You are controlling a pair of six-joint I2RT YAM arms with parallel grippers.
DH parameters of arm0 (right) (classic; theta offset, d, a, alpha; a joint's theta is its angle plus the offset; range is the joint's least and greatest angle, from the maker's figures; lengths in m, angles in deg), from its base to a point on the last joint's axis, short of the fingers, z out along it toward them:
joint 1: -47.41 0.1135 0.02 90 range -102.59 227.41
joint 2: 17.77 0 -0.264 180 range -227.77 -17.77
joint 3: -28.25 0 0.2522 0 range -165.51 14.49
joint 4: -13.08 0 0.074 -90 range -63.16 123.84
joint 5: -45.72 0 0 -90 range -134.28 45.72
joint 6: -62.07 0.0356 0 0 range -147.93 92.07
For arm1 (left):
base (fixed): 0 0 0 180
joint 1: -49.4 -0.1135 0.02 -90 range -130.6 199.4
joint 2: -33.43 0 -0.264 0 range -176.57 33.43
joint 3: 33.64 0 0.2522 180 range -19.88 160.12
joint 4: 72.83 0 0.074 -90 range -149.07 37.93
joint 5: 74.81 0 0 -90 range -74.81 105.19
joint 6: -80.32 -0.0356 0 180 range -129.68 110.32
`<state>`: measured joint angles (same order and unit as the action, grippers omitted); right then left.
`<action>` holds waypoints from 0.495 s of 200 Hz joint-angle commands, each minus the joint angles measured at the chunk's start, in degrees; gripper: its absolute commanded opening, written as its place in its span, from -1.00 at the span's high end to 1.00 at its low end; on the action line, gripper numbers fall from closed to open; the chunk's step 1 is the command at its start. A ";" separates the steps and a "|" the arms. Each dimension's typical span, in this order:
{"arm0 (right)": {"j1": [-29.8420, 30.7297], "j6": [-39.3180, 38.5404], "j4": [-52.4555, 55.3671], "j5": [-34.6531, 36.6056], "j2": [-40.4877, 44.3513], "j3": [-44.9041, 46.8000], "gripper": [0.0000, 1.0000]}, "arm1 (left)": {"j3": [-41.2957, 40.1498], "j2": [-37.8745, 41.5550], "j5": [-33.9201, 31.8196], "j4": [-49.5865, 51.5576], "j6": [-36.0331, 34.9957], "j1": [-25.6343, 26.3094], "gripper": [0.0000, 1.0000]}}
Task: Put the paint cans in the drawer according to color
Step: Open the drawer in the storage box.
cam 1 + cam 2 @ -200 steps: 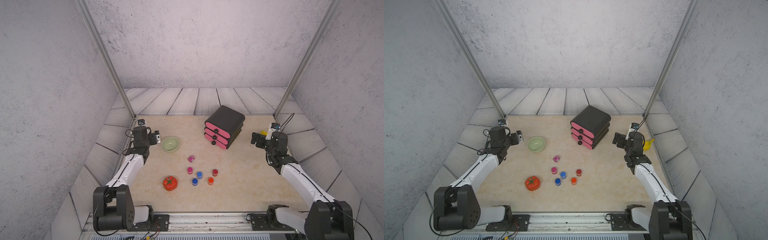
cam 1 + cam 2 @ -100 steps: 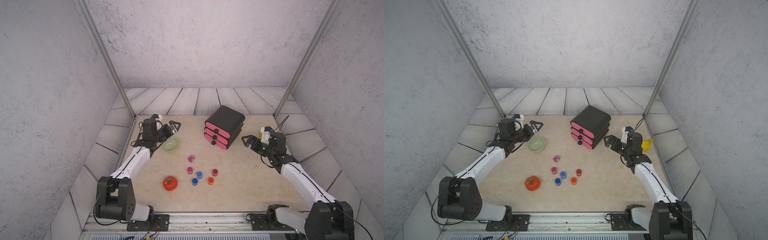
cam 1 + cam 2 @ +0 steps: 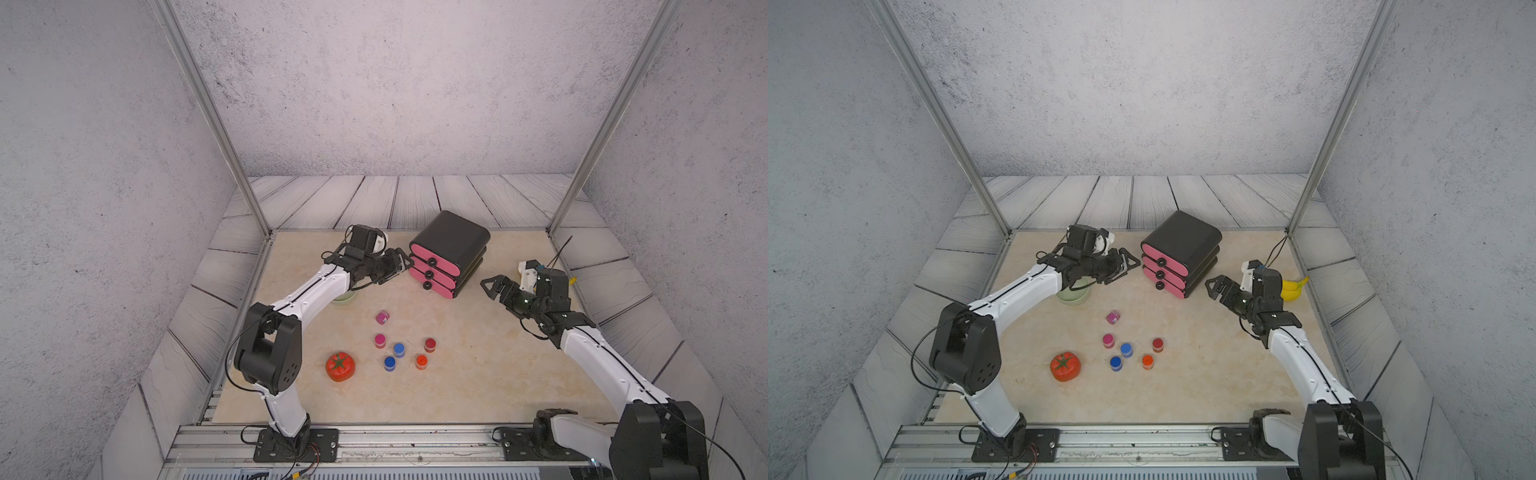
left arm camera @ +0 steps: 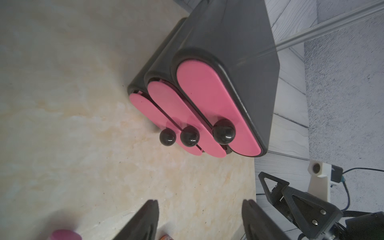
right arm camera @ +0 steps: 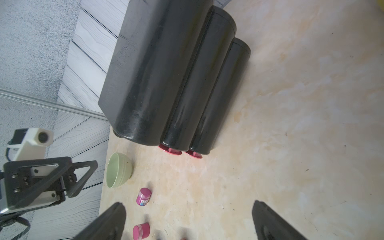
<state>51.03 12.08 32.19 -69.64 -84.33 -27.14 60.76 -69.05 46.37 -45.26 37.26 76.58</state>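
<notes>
left arm (image 3: 307, 291): base on the near rail (image 3: 415, 440), elbow raised, white forearm stretched across the table (image 3: 478, 386) toward the drawer (image 3: 451, 243). left gripper (image 3: 399, 266): level with the pink fronts (image 4: 207, 99), close to the top one but not touching, fingers (image 4: 145, 220) spread with nothing between them. right arm (image 3: 602, 357): base at the opposite end of the rail, forearm angled inward. right gripper (image 3: 493, 288): near the drawer's black side wall yet apart from it, jaws wide and empty. drawer: black shell with three stacked fronts, each with a round black knob, the knobs (image 4: 223, 132) facing the left gripper; stands at the far middle of the table; the two lower fronts sit slightly proud of the shell. paint cans (image 3: 1126, 350): six, loose on the table between the arms, none in the drawer. these are a magenta can (image 3: 382, 318) apparently tipped on its side, a second magenta can (image 3: 380, 340), a blue can (image 3: 399, 349), a second blue can (image 3: 390, 362), a red can (image 3: 430, 344) and an orange-red can (image 3: 421, 360), the last five upright. tomato (image 3: 340, 366): beside the cans, on the left arm's side. pale green bowl (image 3: 1077, 298): under the left forearm, partly hidden by it. banana (image 3: 1292, 289): behind the right wrist, seen in a top view.
</notes>
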 commanded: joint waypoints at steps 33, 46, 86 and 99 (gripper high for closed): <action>0.55 -0.89 -0.12 -1.17 -1.21 -1.72 -0.99 | 7.73 -8.25 1.88 -2.97 4.88 3.73 -0.35; 0.55 -1.04 0.06 -1.27 -1.36 -1.91 -0.99 | 10.16 -10.56 1.29 -2.31 5.01 3.93 -0.33; 0.57 -2.38 1.48 -0.92 -1.02 -2.56 -0.98 | 15.81 -15.34 0.56 -1.23 4.91 3.93 -0.23; 0.59 -2.79 1.86 -0.89 -1.02 -2.88 -0.99 | 16.88 -16.31 1.33 -1.49 5.31 4.09 -0.15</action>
<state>51.36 11.03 32.73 -69.88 -84.75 -28.23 74.77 -83.89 47.38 -46.36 42.20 80.64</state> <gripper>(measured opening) 0.993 0.608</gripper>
